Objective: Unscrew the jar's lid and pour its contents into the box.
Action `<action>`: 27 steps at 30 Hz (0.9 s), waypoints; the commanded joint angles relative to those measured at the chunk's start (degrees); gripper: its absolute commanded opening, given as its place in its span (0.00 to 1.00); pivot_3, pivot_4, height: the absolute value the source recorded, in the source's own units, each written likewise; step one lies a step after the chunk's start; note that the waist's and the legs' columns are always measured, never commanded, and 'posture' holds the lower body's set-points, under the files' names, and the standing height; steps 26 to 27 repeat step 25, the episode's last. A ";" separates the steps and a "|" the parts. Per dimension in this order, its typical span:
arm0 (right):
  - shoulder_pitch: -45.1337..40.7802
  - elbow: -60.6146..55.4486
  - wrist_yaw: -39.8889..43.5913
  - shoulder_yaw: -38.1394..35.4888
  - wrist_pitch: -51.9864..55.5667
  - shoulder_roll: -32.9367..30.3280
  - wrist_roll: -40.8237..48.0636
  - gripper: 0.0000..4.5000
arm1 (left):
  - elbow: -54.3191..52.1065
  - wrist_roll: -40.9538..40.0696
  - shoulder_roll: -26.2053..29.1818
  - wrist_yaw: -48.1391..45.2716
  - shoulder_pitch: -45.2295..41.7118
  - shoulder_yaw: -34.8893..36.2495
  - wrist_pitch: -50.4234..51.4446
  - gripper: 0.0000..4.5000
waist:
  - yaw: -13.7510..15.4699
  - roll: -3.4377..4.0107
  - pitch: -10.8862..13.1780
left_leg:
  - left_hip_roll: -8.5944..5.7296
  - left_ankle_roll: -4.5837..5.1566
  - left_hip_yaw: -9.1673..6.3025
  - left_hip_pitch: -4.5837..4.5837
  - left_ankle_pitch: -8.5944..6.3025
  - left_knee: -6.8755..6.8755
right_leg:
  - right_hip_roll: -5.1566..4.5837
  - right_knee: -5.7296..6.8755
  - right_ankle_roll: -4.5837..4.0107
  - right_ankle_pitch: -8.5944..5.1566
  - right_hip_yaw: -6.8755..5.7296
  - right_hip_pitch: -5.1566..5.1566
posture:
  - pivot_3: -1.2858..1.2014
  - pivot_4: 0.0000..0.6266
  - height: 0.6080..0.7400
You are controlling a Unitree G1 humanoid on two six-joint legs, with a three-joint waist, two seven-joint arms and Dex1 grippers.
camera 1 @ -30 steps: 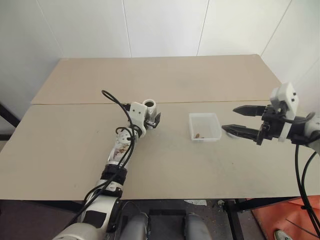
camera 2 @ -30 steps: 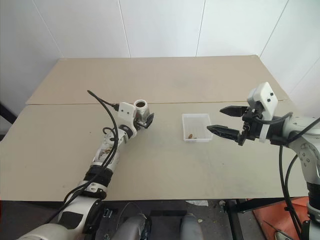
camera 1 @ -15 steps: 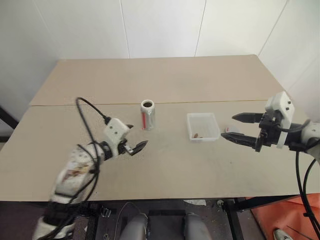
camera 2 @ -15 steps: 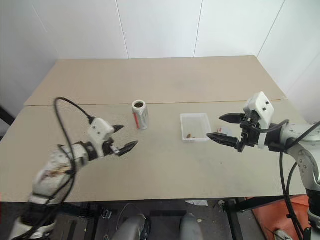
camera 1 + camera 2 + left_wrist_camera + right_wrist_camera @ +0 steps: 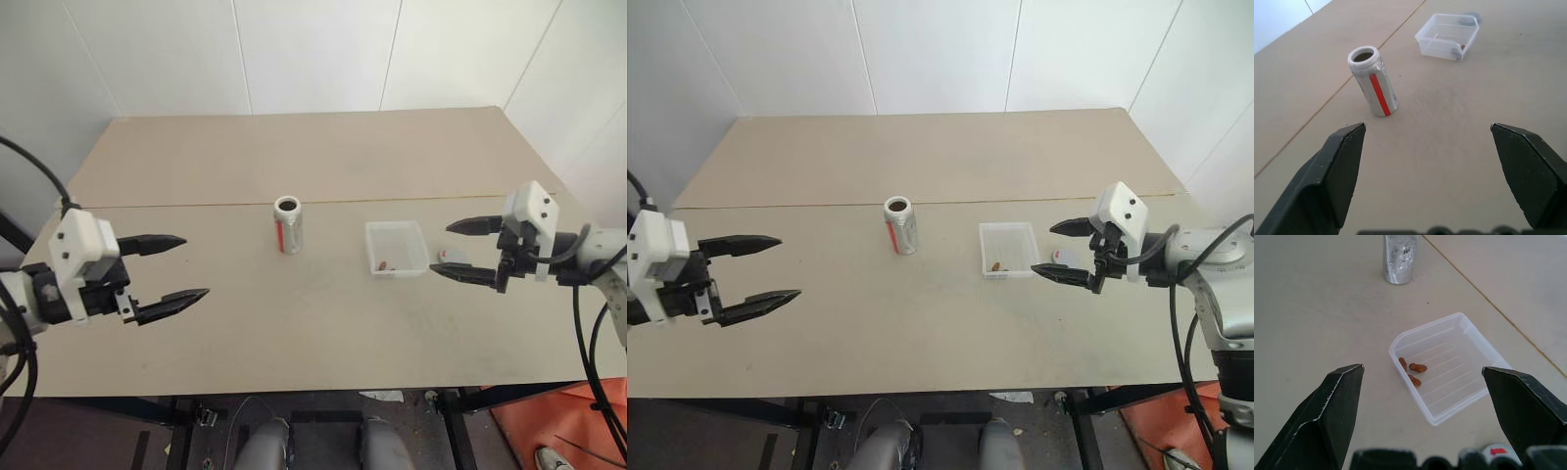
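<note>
- The left gripper (image 5: 167,267) is held wide open and empty, well apart from the box (image 5: 398,247), nearest the table (image 5: 323,333) edge.
- The right gripper (image 5: 464,250) is spread open just beside the box, empty.
- The lid (image 5: 451,257) lies just beside the box.
- Red pieces (image 5: 1411,371) lie inside the box.
- The open jar (image 5: 289,224) stands upright near the box.
- The pour is judged done; only withdrawal seems needed.

On the bench (image 5: 323,323) stand one open jar (image 5: 289,224), one box (image 5: 398,249) holding three small reddish pieces (image 5: 1411,372), and one lid (image 5: 1067,258) beside it.
</note>
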 commanded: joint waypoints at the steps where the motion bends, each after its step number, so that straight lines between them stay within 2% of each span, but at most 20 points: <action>1: -0.08 -0.61 1.62 -1.58 -1.97 -0.95 0.21 1.00 | -3.84 -4.18 -0.40 1.59 -0.14 2.74 0.43 0.99 | 0.20 0.00 0.00 | 0.01 0.00 0.00 -0.02 0.00 0.00 | 0.00 -0.01 -0.01 0.00 0.00 -0.01 | 0.52 0.24 1.00; 10: 0.90 -4.05 0.27 -1.48 -1.40 0.25 0.34 1.00 | -3.23 -8.45 0.77 4.39 -2.83 1.46 1.87 0.99 | 0.06 0.00 0.00 | 0.08 -0.02 0.03 0.00 0.00 -0.07 | 0.03 -0.02 -0.05 0.03 0.01 -0.04 | 0.52 0.24 1.00; 13: 1.75 -5.64 -1.68 -2.30 -0.44 0.94 0.73 1.00 | -2.73 -6.44 -0.42 5.72 -3.18 0.05 0.02 0.99 | 0.08 0.00 0.00 | 0.12 -0.02 0.04 0.02 0.00 -0.08 | 0.07 -0.05 -0.07 0.04 0.00 -0.02 | 0.52 0.24 1.00; 19: 0.69 -13.10 -9.06 -0.71 5.12 3.61 1.08 1.00 | 0.23 -8.08 1.62 2.16 1.70 7.19 2.17 0.99 | -0.23 0.00 0.00 | 0.26 -0.05 0.13 0.02 -0.01 -0.19 | 0.15 -0.06 -0.13 0.08 0.04 -0.12 | 0.52 0.24 1.00; 24: 1.91 -20.26 -17.77 0.80 9.58 7.05 -1.35 1.00 | 1.51 -9.49 1.24 2.46 1.52 6.22 2.72 0.99 | 0.19 0.00 0.00 | 0.42 -0.12 0.14 0.09 0.00 -0.21 | 0.30 -0.14 -0.22 0.11 0.01 -0.03 | 0.52 0.24 1.00; 27: 2.67 -22.06 -18.41 -0.53 10.83 7.14 -0.16 1.00 | 2.29 -10.24 1.97 2.59 -0.20 5.42 3.15 0.99 | 0.19 0.00 0.00 | 0.42 -0.12 0.14 0.07 0.01 -0.21 | 0.30 -0.15 -0.22 0.11 0.01 -0.04 | 0.52 0.24 1.00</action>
